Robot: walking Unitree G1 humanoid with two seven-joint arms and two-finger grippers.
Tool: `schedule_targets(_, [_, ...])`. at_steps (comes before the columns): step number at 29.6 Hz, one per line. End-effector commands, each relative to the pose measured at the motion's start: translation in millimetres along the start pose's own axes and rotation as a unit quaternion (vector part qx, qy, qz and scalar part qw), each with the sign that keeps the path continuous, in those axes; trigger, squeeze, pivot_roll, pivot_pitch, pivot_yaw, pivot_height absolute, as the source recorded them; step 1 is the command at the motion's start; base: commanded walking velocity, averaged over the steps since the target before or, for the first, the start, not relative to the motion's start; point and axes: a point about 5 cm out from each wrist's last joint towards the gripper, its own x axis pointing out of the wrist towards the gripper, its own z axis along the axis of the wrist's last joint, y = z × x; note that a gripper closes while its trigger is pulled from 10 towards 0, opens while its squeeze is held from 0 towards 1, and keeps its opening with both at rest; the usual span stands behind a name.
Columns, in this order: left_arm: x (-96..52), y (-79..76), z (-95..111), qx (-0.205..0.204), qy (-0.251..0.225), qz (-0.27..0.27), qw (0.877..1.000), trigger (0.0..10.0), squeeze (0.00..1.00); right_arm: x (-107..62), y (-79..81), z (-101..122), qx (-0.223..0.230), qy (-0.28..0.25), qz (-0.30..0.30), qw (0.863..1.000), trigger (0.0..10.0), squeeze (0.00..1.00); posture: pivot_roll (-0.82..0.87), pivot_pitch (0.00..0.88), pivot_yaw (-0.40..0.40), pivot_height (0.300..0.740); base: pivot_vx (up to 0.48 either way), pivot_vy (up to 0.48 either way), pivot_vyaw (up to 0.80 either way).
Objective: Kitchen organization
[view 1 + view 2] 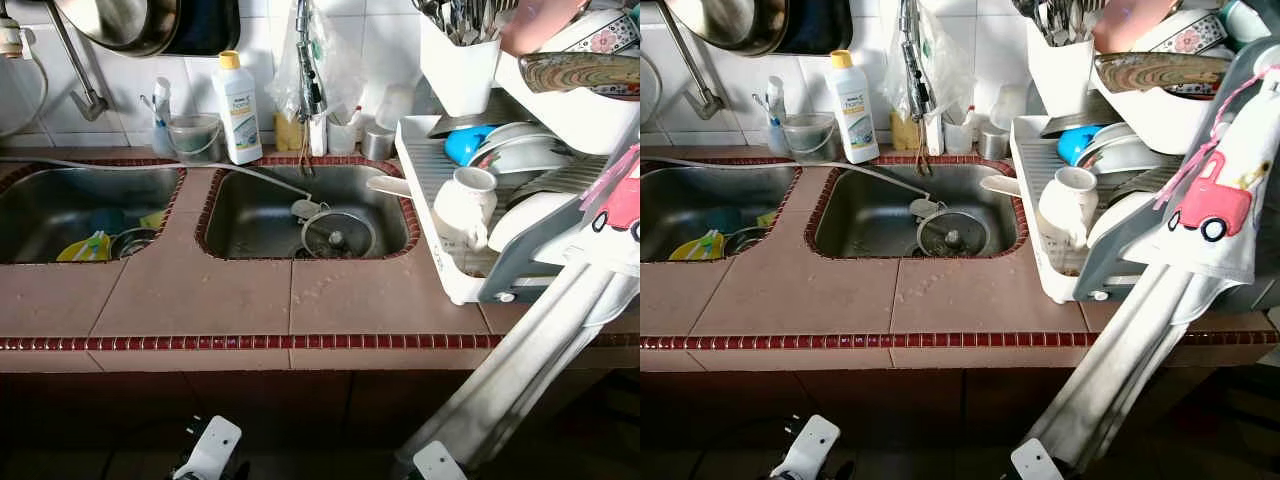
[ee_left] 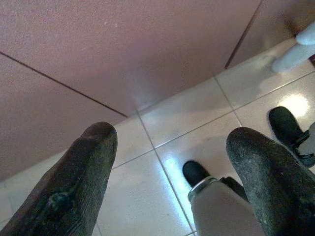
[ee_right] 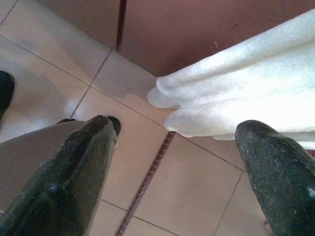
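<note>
Hanging towel point(image 3: 256, 83) beside spread right pincer point(image 3: 182, 167)

A tiled counter point(image 1: 200, 300) with a dark red edge strip held two steel sinks. The left sink point(image 1: 60, 205) contained yellow items, perhaps sponges, near its front edge. The right sink point(image 1: 260, 215) held a round strainer point(image 1: 338, 235). A white bottle point(image 1: 238, 108) stood at the back edge between them. A white dish rack point(image 1: 440, 260) occupied the counter's right end, with a white jug point(image 1: 462, 208) inside. A pale cloth point(image 1: 530, 370) hung off the front right corner.
</note>
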Motion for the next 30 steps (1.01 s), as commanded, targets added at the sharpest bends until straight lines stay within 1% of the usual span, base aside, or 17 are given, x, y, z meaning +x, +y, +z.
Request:
schedule_targets(1, [-1.3, -4.6, -5, 0.023, 0.006, -0.004, 1.0, 10.0, 0.0, -1.0, 1.4, -2, -0.006, -0.002, 0.008, 1.0, 10.0, 0.0, -0.11, 0.0, -0.01, 0.74, 0.0, 0.0, 0.0])
schedule_targets(3, [-1.1, -4.6, -4, 0.012, 0.001, -0.002, 1.0, 10.0, 0.0, -1.1, 1.7, 0, -0.01, -0.011, 0.01, 1.0, 10.0, 0.0, -0.1, 0.0, -0.015, 0.74, 0.0, 0.0, 0.0])
schedule_targets(4, [-0.7, -2.7, -2, -0.001, -0.003, 0.003, 1.0, 10.0, 0.0, -1.1, 1.6, 1, -0.004, -0.017, 0.01, 1.0, 10.0, 0.0, -0.1, 0.0, -0.018, 0.74, 0.0, 0.0, 0.0])
schedule_targets(6, [-0.6, -1.2, 0, -0.009, -0.008, 0.005, 1.0, 10.0, 0.0, -1.1, 1.1, 2, 0.003, -0.021, 0.009, 1.0, 10.0, 0.0, -0.1, 0.0, -0.022, 0.74, 0.0, 0.0, 0.0])
schedule_targets(7, [-0.7, 0.8, 0, -0.029, -0.01, 0.005, 1.0, 10.0, 0.0, -1.1, 0.6, 2, 0.011, -0.023, 0.01, 1.0, 10.0, 0.0, -0.09, 0.0, -0.026, 0.74, 0.0, 0.0, 0.0])
schedule_targets(9, [-0.8, 2.8, 1, -0.041, -0.012, 0.007, 0.999, 10.0, 0.0, -1.2, 0.0, 2, 0.015, -0.023, 0.01, 1.0, 10.0, 0.0, -0.09, 0.0, -0.028, 0.74, 0.0, 0.0, 0.0])
schedule_targets(11, [-1.3, 6.9, 2, -0.041, -0.018, 0.014, 0.999, 10.0, 0.0, -1.9, -2.6, 0, 0.022, -0.021, 0.006, 1.0, 10.0, 0.0, -0.08, 0.0, -0.031, 0.74, 0.0, 0.0, 0.0])
schedule_targets(12, [-1.3, 6.9, 2, -0.041, -0.018, 0.014, 0.999, 10.0, 0.0, -1.9, -2.6, 0, 0.022, -0.021, 0.006, 1.0, 10.0, 0.0, -0.08, 0.0, -0.031, 0.74, 0.0, 0.0, 0.0])
schedule_targets(13, [-1.8, 9.2, 2, -0.05, -0.019, 0.017, 0.998, 10.0, 0.0, -2.3, -3.7, -1, 0.021, -0.021, 0.005, 1.0, 10.0, 0.0, -0.08, 0.0, -0.034, 0.74, 0.0, 0.0, 0.0])
schedule_targets(16, [-3.1, 15.0, 1, -0.048, -0.02, 0.027, 0.998, 10.0, 0.0, -2.9, -7.2, -2, 0.02, -0.019, 0.0, 1.0, 10.0, 0.0, -0.08, 0.0, -0.041, 0.74, 0.0, 0.0, 0.0])
schedule_targets(20, [-4.0, 17.7, 0, -0.05, -0.019, 0.031, 0.998, 10.0, 0.0, -2.7, -10.2, -2, 0.02, -0.02, -0.001, 1.0, 10.0, 0.0, -0.07, 0.0, -0.051, 0.74, 0.0, 0.0, 0.0])
schedule_targets(25, [-4.0, 18.0, 0, -0.055, -0.019, 0.032, 0.998, 10.0, 0.0, -1.8, -12.3, 1, 0.019, -0.025, 0.0, 1.0, 10.0, 0.0, -0.08, 0.0, -0.049, 0.74, 0.0, 0.0, 0.0])
schedule_targets(30, [-3.6, 15.0, 0, -0.059, -0.022, 0.028, 0.998, 10.0, 0.0, -0.9, -15.1, 5, 0.023, -0.03, -0.003, 0.999, 10.0, 0.0, -0.08, 0.0, -0.039, 0.74, 0.0, 0.0, 0.0])
